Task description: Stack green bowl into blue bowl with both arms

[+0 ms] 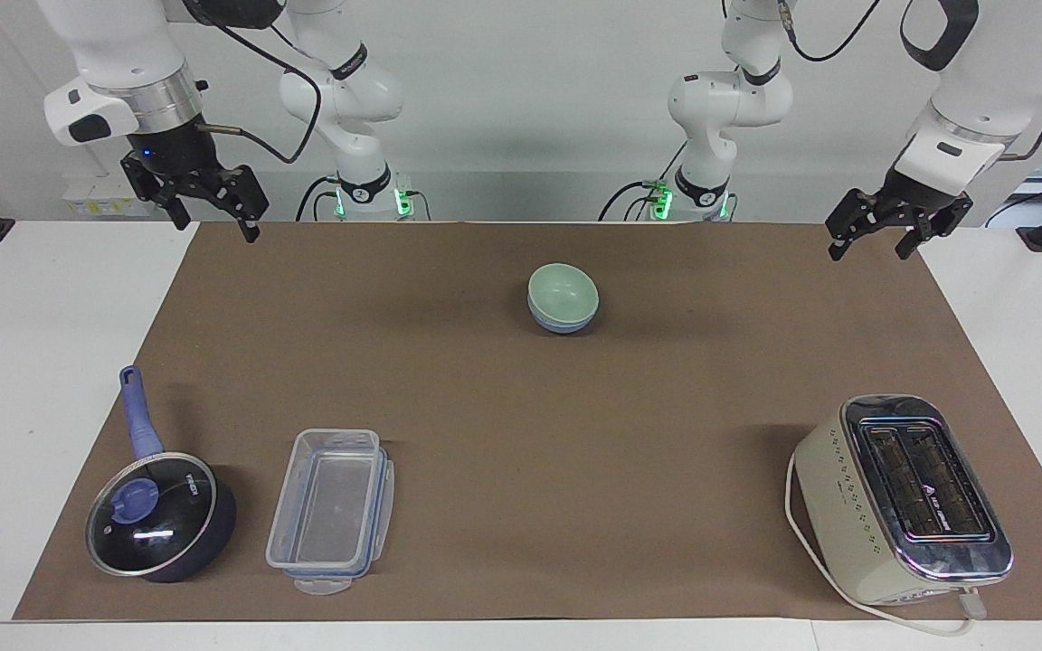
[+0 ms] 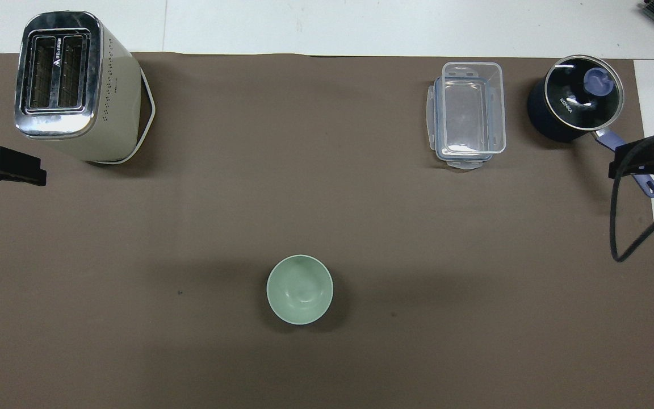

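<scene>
The green bowl [image 1: 563, 288] [image 2: 300, 288] sits nested inside the blue bowl [image 1: 561, 323], whose rim shows just below it in the facing view. From overhead the blue bowl is hidden under the green one. The pair stands mid-table, on the half nearer the robots. My left gripper [image 1: 876, 240] [image 2: 20, 170] hangs open and empty over the brown mat's side edge at the left arm's end. My right gripper [image 1: 210, 215] [image 2: 639, 162] hangs open and empty over the mat's side edge at the right arm's end. Both are well clear of the bowls.
A cream toaster [image 1: 903, 498] [image 2: 71, 85] stands at the left arm's end, farther from the robots than the bowls. A clear plastic container [image 1: 333, 509] [image 2: 468, 113] and a dark-blue lidded saucepan [image 1: 159, 511] [image 2: 574, 102] lie toward the right arm's end. A brown mat [image 1: 521, 425] covers the table.
</scene>
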Robot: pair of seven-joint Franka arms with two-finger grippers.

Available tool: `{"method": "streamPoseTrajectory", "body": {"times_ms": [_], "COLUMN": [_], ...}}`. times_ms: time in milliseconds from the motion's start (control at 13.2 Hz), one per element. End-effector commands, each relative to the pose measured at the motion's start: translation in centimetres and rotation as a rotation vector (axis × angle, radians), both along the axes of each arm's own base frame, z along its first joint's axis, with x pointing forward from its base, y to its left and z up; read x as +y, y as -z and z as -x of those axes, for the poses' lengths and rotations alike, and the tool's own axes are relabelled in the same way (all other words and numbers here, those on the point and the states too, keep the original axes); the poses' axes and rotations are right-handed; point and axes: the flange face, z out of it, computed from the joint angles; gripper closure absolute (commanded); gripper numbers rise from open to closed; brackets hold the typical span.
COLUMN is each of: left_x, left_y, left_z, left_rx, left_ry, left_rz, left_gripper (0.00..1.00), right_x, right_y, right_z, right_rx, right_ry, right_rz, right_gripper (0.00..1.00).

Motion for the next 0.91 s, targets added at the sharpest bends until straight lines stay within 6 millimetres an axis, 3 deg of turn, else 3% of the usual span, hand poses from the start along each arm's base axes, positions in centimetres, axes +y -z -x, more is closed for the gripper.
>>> {"method": "streamPoseTrajectory", "body": {"times_ms": [0, 835], "left_x": [0.2, 0.2], "left_y": [-0.2, -0.2], "left_z": [0.8, 0.8], "left_rx": [0.008, 0.008], "left_ry": [-0.002, 0.001], "left_rz": [0.012, 0.012], "left_gripper": [0.0, 0.0], "right_x": [0.1, 0.2], "right_y": [-0.3, 0.7], "right_z": [0.5, 1.5], "right_rx": [0.011, 0.034], "right_ry": [-0.028, -0.055], "right_rz": [-0.003, -0.003], "right_gripper": [0.0, 0.0]}}
